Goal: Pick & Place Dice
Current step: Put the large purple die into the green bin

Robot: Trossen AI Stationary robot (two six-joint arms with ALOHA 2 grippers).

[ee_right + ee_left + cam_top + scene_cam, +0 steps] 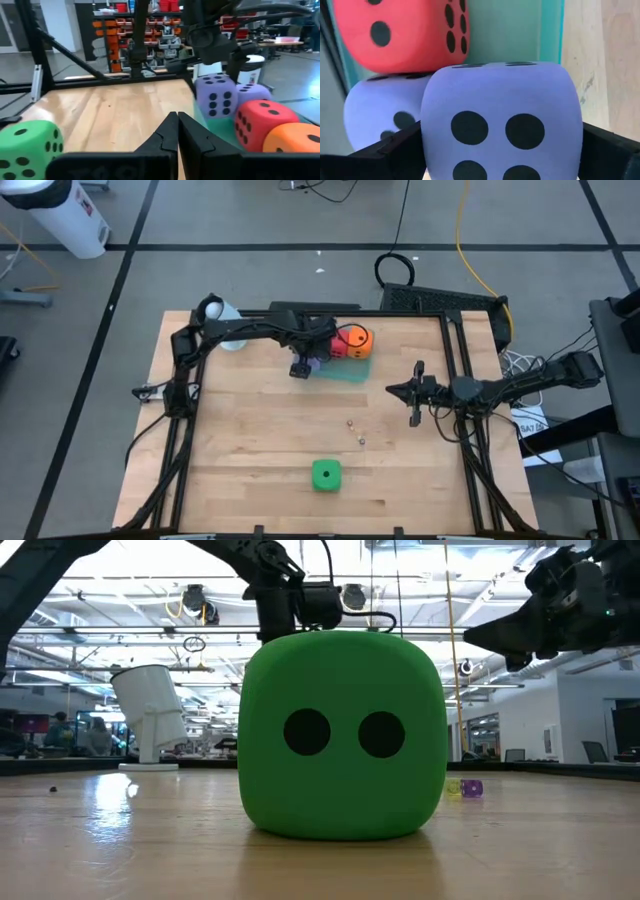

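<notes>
Three dice sit together on the teal tray at the table's far middle: orange, red and one purple. My left gripper points down over the nearer purple die, one finger on each side of it. That die is held a little above the tray, against the second purple die. The green die stands alone on the wood near the front edge. At the right, my right gripper hangs level above the table, shut and holding nothing. My left gripper holds the nearer purple die from above, its fingers standing close against two opposite side faces.
A white cup-like object stands at the table's far left corner. Two tiny dice lie on the bare wood between the tray and the green die. Black frame rails run along the table's edges.
</notes>
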